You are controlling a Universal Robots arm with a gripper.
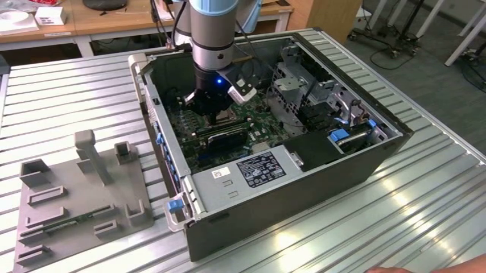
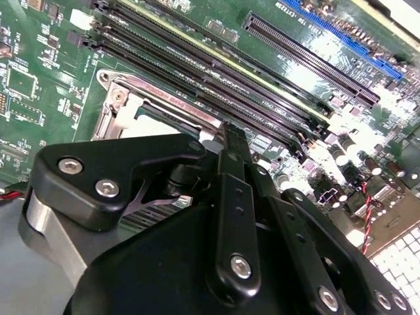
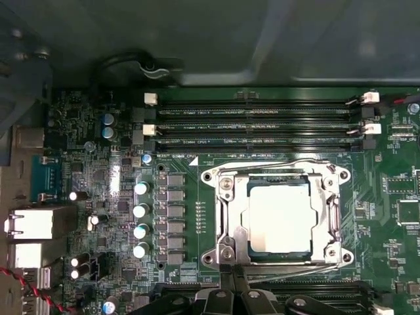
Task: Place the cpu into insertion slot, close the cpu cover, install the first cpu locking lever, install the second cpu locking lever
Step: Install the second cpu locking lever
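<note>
The cpu (image 3: pixel 279 220), a pale square chip, lies flat in the insertion slot (image 3: pixel 244 252) on the green motherboard. The silvery cpu cover (image 3: pixel 226 216) lies down over its edges as a frame. One thin wire lever (image 3: pixel 275 164) runs along the side by the memory slots. A second wire lever (image 3: pixel 295 270) runs along the opposite side. My gripper (image 3: pixel 233 281) is shut, its tips together at the socket's edge beside that second lever. The second wrist view shows the same gripper (image 2: pixel 233 134) with its narrow tip against the socket frame (image 2: pixel 118 111). Seen from outside, the gripper (image 1: pixel 211 114) reaches down into the open computer case.
Long black memory slots (image 3: pixel 262 121) flank the socket, with a row of capacitors (image 3: pixel 141 210) to one side. A grey drive cage (image 1: pixel 292 91) and a power supply box (image 1: pixel 251 173) crowd the case. A grey fixture (image 1: pixel 76 193) lies on the table on the exterior view's left.
</note>
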